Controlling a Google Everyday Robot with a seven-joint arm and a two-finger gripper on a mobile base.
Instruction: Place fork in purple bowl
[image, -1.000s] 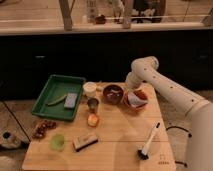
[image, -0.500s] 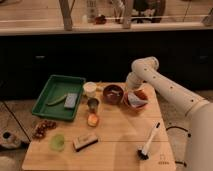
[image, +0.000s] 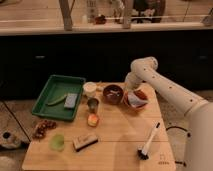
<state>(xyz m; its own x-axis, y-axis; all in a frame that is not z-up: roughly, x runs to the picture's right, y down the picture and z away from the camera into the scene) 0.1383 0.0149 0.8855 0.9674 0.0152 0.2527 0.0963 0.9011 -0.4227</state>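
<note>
The fork (image: 114, 92) lies pale inside the purple bowl (image: 113, 101), and its length seems to run crosswise. The pincer (image: 128, 96) hangs just right of that bowl, fingers together, apparently holding nothing.

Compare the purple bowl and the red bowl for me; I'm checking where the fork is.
The purple bowl is dark throughout; the red bowl has something whitish inside. The purple bowl holds the pale fork; the red bowl shows none. Both sit on the table, flanking the shut pincer.
</note>
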